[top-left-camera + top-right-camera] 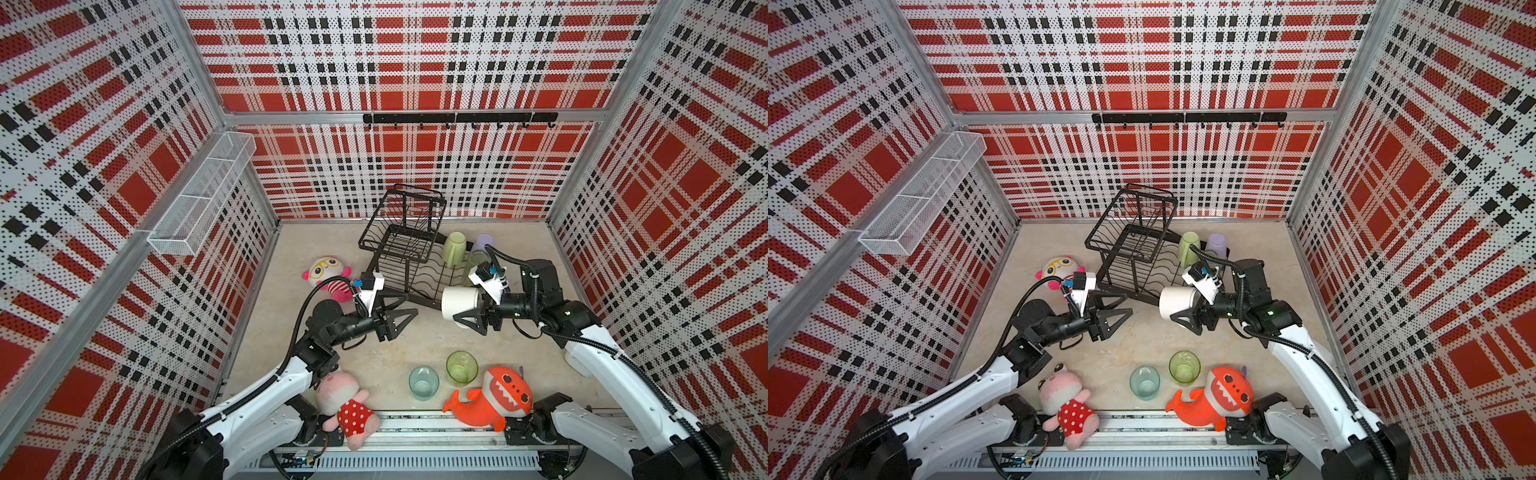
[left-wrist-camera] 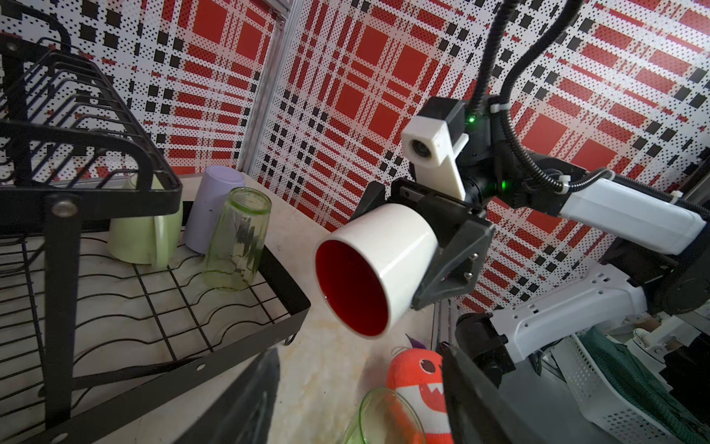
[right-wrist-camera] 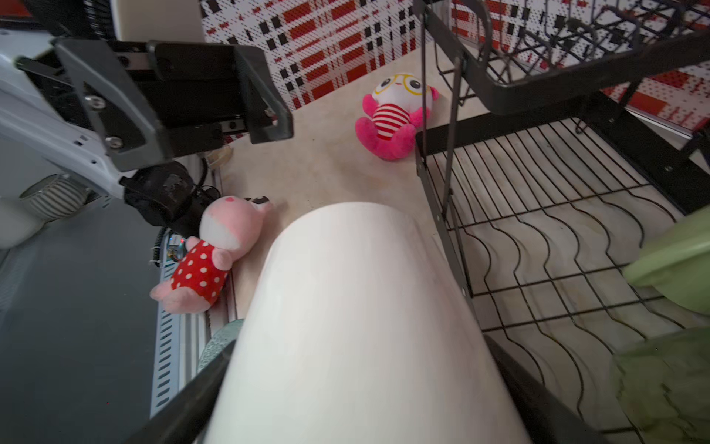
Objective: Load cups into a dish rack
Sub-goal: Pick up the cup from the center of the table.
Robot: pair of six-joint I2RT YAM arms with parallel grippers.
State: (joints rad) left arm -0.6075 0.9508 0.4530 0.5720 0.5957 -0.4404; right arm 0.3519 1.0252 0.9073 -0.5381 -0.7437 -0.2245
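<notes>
My right gripper (image 1: 473, 309) is shut on the white mug with red inside (image 2: 380, 265), holding it on its side above the table just in front of the dish rack (image 2: 96, 203). The mug's mouth faces my left gripper (image 1: 411, 304), which hangs open and empty a short way off. At the right end of the rack's base, mouth down, are a pale green mug (image 1: 454, 249), a lilac tumbler (image 1: 484, 241) and a tall clear green glass (image 2: 236, 238). A short green glass (image 1: 461, 368) and a teal glass (image 1: 423, 382) stand upright on the front of the table.
Three plush toys lie about: one with yellow glasses (image 1: 330, 270) left of the rack, a pink one in a dotted dress (image 1: 347, 403) and an orange shark (image 1: 494, 397) at the front edge. A white mesh shelf (image 1: 203, 195) and a black hook rail (image 1: 457, 118) hang on the walls.
</notes>
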